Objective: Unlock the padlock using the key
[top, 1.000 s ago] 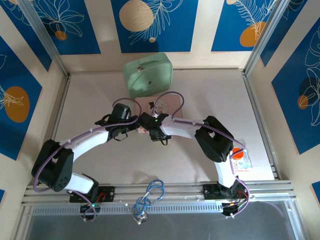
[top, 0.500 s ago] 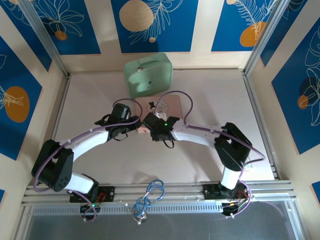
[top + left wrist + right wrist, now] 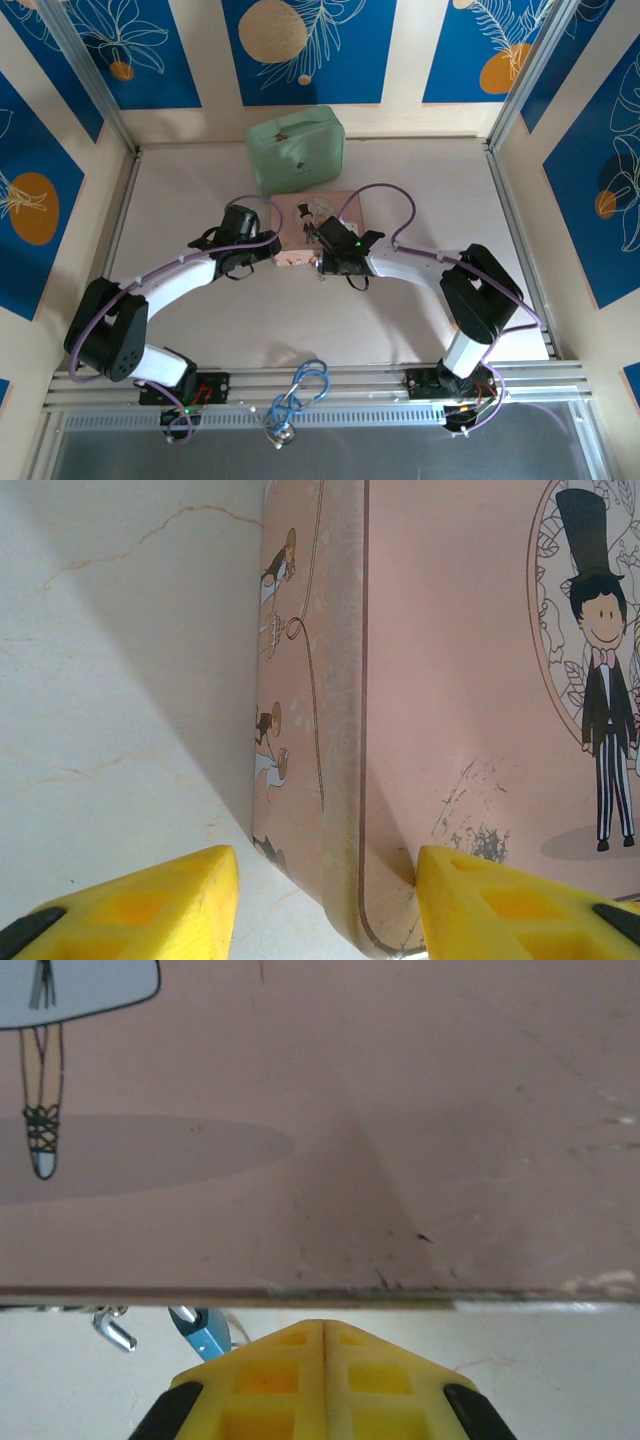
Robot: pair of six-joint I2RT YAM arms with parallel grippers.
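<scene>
Blue padlock [image 3: 205, 1338] sits at pink box's [image 3: 460, 680] near edge, just left of right gripper [image 3: 323, 1332]. Its fingers are pressed together; whether they pinch a key, cannot tell. Left gripper [image 3: 325, 890] gapes astride box's near-left corner; unclamped, box may slide under a push.

The blue padlock [image 3: 205, 1333] is partly hidden behind the right hand [image 3: 323, 1326]. A silvery piece [image 3: 117, 1331] beside it is too small to name. The pink box [image 3: 400, 1140] is cut off by the picture's edges.
</scene>
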